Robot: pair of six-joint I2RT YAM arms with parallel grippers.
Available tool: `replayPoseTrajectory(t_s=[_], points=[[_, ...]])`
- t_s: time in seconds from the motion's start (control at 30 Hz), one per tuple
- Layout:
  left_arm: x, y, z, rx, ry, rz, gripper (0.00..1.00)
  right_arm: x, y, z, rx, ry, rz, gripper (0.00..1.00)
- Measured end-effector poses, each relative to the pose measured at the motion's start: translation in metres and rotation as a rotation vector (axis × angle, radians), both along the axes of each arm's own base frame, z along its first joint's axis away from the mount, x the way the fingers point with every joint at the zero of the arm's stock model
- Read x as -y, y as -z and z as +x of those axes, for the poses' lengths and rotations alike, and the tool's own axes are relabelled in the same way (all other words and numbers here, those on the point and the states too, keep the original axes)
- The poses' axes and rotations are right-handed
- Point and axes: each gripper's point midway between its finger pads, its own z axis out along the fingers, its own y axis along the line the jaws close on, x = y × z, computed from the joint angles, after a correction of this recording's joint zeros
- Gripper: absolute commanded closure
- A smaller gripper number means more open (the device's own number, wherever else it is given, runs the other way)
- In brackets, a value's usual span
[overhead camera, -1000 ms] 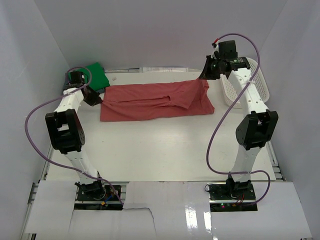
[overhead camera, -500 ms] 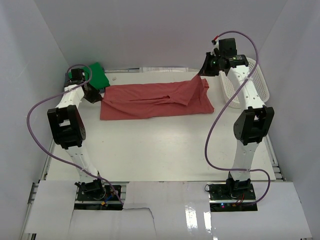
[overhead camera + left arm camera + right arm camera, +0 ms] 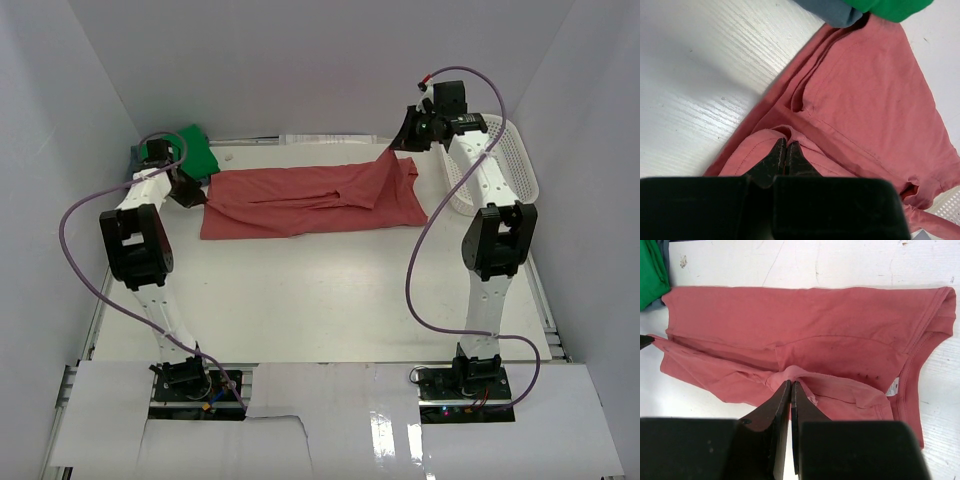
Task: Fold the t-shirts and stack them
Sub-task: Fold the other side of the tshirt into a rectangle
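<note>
White tabletop [image 3: 320, 290] boxed in by pale walls. Brick-red t-shirt [image 3: 300, 200] spread across far half, beside green t-shirt [image 3: 195, 150]. Left fingers [image 3: 774, 157] and right fingers [image 3: 782, 400] pinched shut on its folds. Compared with a second ago: both arms farther back and lower.

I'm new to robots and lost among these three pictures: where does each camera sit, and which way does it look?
Top external: fixed high behind the bases, looking down on the table; left arm and right arm show whole, flanking the red t-shirt.
Left wrist: on the left arm, looking along its left gripper, shut on the shirt; green t-shirt beyond.
Right wrist: on the right arm, looking down past its right gripper, shut on a fold.
Shared: both wrist views show the red and green t-shirts.
</note>
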Motion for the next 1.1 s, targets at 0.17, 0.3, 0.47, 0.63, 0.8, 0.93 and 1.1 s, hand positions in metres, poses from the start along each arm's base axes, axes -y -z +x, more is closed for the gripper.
replayPoseTrajectory(t_s=[0.17, 0.3, 0.47, 0.63, 0.8, 0.93, 1.1], points=[[0.000, 0.013, 0.000, -0.025, 0.000, -0.005, 1.00, 0.000, 0.004, 0.010, 0.021, -0.007, 0.019, 0.92], [0.000, 0.014, 0.004, -0.023, 0.001, -0.004, 1.00, 0.003, 0.002, 0.018, 0.049, -0.012, 0.036, 0.92], [-0.001, 0.005, 0.011, 0.002, 0.002, 0.001, 1.00, 0.008, 0.007, 0.029, 0.065, -0.009, 0.058, 0.92], [-0.001, 0.000, 0.016, 0.019, 0.003, 0.004, 1.00, 0.008, 0.024, 0.039, 0.060, -0.017, 0.076, 0.92], [-0.002, 0.002, 0.017, 0.015, 0.003, 0.003, 1.00, 0.006, 0.039, 0.046, 0.042, -0.022, 0.103, 0.92], [-0.002, 0.011, 0.017, -0.002, 0.003, 0.001, 1.00, 0.002, 0.046, 0.052, 0.044, -0.031, 0.132, 0.92], [-0.002, 0.021, 0.016, -0.021, 0.005, -0.002, 1.00, -0.003, 0.051, 0.059, 0.048, -0.034, 0.168, 0.92]])
